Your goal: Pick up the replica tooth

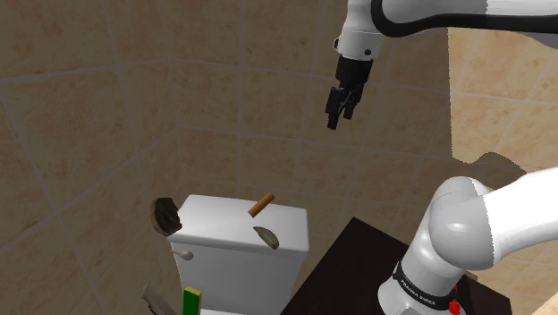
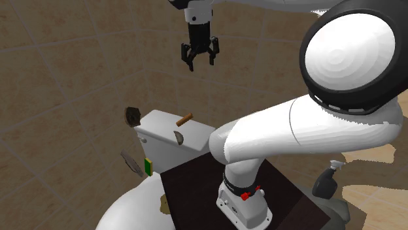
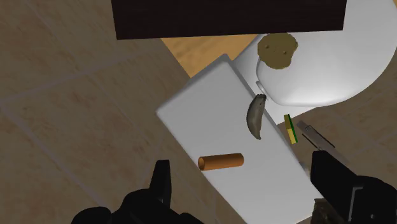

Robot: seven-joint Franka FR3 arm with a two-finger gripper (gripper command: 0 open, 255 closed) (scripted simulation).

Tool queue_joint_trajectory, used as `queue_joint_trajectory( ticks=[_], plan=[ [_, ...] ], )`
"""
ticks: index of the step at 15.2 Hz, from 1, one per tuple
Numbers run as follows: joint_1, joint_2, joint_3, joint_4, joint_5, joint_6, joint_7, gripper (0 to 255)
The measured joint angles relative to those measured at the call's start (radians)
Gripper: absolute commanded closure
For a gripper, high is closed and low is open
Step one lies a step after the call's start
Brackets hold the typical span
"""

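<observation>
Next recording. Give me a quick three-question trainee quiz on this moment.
1. True or false: the gripper is shut on the replica tooth.
2. What lies beside the replica tooth on the white toilet tank lid? A) brown cylinder B) red ball C) blue cup
3. Fill in: the gripper's fingers stand ____.
Key: 1 false; 2 A; 3 open.

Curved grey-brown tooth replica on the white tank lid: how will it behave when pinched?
The curved grey-brown tooth looks rigid, so probably no flex. Its tapered, bowed shape may pivot in a pinch. It lies near the edge of the smooth white tank lid, so a nudge might slide it off.
</observation>
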Motion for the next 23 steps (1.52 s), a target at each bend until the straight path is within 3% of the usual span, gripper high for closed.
queue_joint_trajectory(
  ticks=[4,11,20,23],
  plan=[
    [0.004,0.019,0.013,-0.053,0.007,0.066,0.023,0],
    [0.013,0.117,0.049,-0.205,0.021,0.301,0.090,0],
    [0.011,0.373,0.096,-0.301,0.012,0.635,0.181,0],
    [0.003,0.489,0.112,-0.289,-0.006,0.733,0.216,0]
  ],
)
